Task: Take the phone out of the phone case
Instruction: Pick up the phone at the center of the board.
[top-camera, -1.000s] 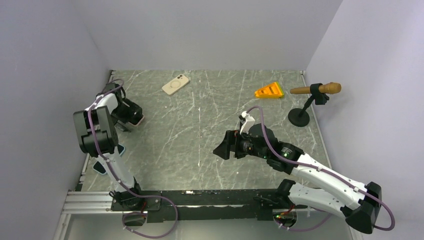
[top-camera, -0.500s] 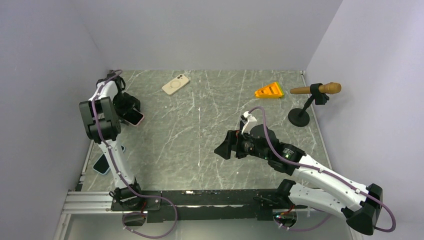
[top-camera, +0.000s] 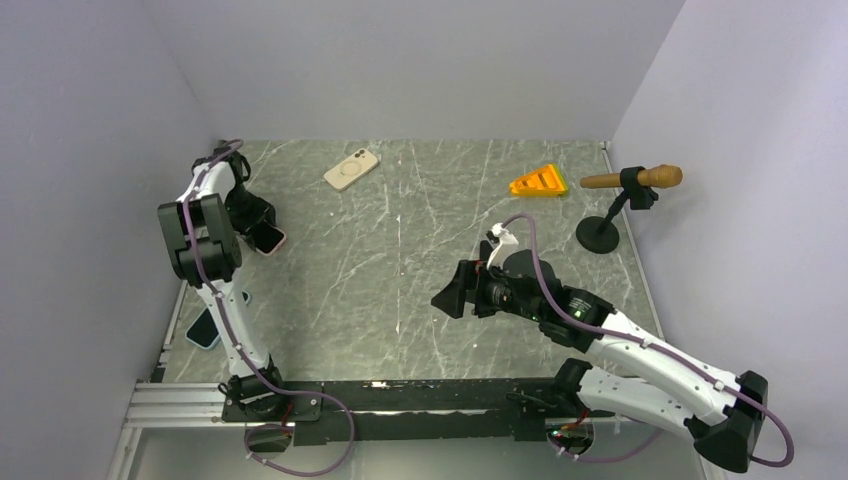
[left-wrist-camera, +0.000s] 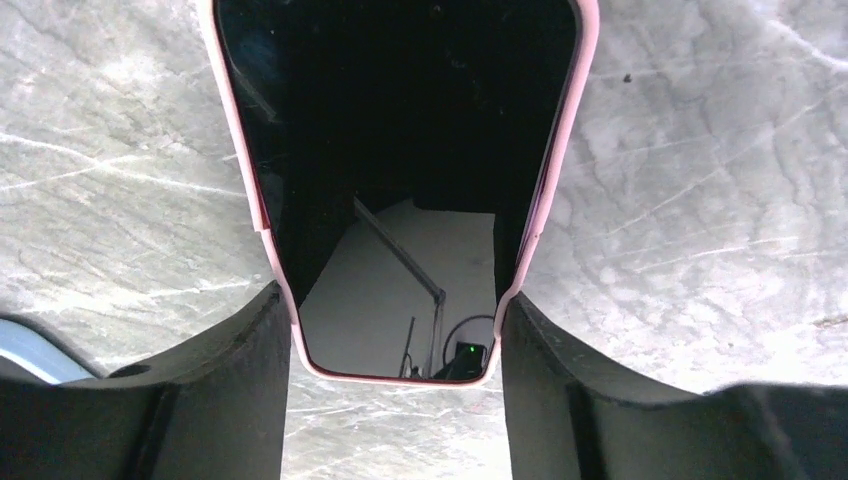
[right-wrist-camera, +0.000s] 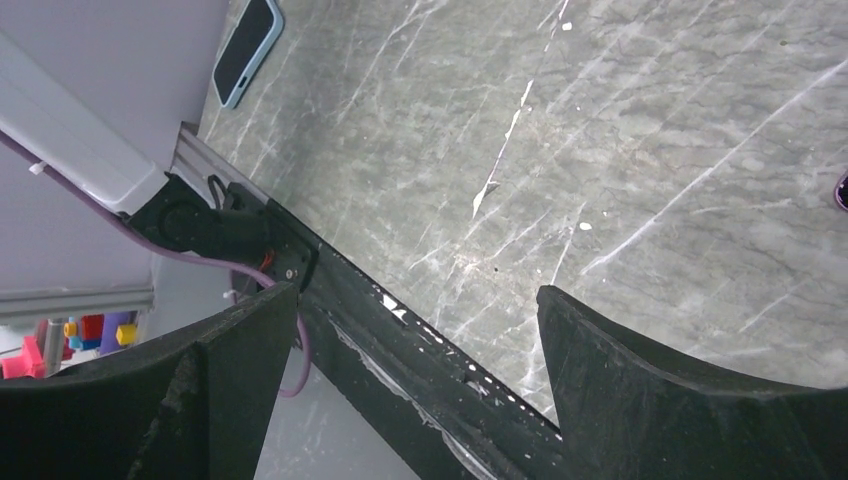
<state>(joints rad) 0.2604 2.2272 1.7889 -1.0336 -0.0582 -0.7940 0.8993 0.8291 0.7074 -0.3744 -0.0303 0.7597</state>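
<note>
A phone with a black screen in a pink case (left-wrist-camera: 400, 150) sits between the fingers of my left gripper (left-wrist-camera: 395, 305). Both fingers press on the case's long edges, close to its near end. In the top view the left gripper (top-camera: 252, 218) is at the table's far left with the pink-cased phone (top-camera: 268, 238) sticking out of it. I cannot tell whether the phone touches the table. My right gripper (top-camera: 447, 297) is open and empty over the middle of the table, and its jaws stand wide apart in the right wrist view (right-wrist-camera: 415, 300).
A beige phone case (top-camera: 351, 168) lies at the back. A blue-cased phone (top-camera: 205, 326) lies at the near left edge, also in the right wrist view (right-wrist-camera: 247, 50). An orange wedge (top-camera: 539, 181) and a stand holding a brown handle (top-camera: 630, 180) are at the back right.
The left gripper has closed on the pink-cased phone. The right gripper has shifted slightly to the right.
</note>
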